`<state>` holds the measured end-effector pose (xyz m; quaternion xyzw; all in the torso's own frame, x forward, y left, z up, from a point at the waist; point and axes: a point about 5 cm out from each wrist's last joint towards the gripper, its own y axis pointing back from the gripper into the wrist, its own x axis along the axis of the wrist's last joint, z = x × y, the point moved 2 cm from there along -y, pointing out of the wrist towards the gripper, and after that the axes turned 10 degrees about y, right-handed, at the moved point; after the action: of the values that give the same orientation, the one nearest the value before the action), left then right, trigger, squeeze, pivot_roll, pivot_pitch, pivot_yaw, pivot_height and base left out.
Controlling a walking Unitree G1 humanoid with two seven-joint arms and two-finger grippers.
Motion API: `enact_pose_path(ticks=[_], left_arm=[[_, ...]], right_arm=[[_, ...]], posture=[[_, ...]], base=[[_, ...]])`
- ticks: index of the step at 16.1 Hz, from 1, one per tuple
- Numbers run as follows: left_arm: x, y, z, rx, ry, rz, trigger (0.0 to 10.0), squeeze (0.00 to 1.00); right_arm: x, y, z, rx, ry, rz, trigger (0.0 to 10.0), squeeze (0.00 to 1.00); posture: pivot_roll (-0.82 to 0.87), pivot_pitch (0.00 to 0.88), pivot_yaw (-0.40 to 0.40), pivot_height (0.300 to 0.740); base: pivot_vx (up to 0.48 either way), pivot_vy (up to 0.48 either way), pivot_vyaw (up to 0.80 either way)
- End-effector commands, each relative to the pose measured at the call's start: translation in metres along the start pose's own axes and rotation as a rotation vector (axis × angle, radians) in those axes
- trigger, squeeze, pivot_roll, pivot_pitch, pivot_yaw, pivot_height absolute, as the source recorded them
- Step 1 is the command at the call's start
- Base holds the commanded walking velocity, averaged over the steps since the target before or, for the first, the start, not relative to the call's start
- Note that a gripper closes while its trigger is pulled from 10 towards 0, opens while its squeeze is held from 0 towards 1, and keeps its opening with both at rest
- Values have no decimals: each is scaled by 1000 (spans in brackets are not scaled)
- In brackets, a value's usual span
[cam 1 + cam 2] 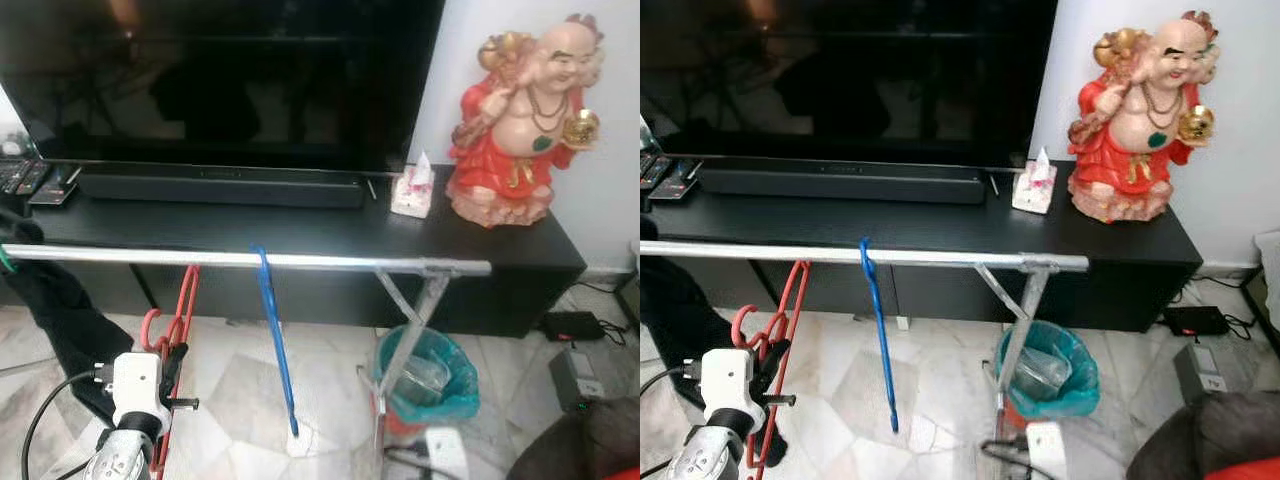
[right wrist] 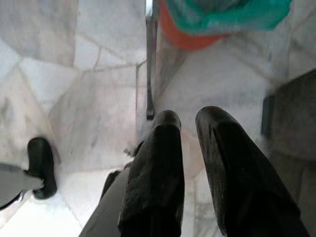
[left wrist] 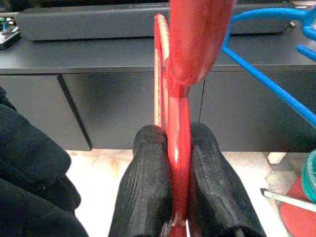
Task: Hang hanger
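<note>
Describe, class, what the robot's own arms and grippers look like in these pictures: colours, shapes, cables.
The left arm has a ribbed silver wrist topped by a boxy white housing, with a black cable looping out to its side. The left gripper has two long, rounded black fingers with a finely textured, matte surface. The right gripper has the same pair of thick black fingers, blunt at the tips, with a narrow gap between them.

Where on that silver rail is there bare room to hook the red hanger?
Two free stretches on the rail: between the blue hanger and the angled support brace, and between the blue hanger and the red hanger held by the left tool. The rail's left end is crowded by dark clothing.
</note>
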<state>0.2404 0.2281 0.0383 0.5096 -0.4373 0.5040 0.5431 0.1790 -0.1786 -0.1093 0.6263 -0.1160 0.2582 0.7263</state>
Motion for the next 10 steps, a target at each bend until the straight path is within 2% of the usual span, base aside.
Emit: enact_pose_path(ticks=[1, 6, 10], left_arm=[[0, 0, 1, -4, -5, 7, 10000, 0], [3, 3, 2, -3, -4, 23, 10000, 0], [5, 10, 11, -31, -8, 38, 10000, 0]], right_arm=[[-9, 1, 2, 2, -8, -36, 10000, 0], [-25, 4, 6, 0, -5, -55, 10000, 0], [-28, 5, 14, -5, -5, -55, 10000, 0]], posture=[[-12, 0, -17, 740], [-9, 0, -18, 740], [-9, 0, -17, 740]], base=[[277, 0, 0], [280, 0, 0], [295, 0, 0]])
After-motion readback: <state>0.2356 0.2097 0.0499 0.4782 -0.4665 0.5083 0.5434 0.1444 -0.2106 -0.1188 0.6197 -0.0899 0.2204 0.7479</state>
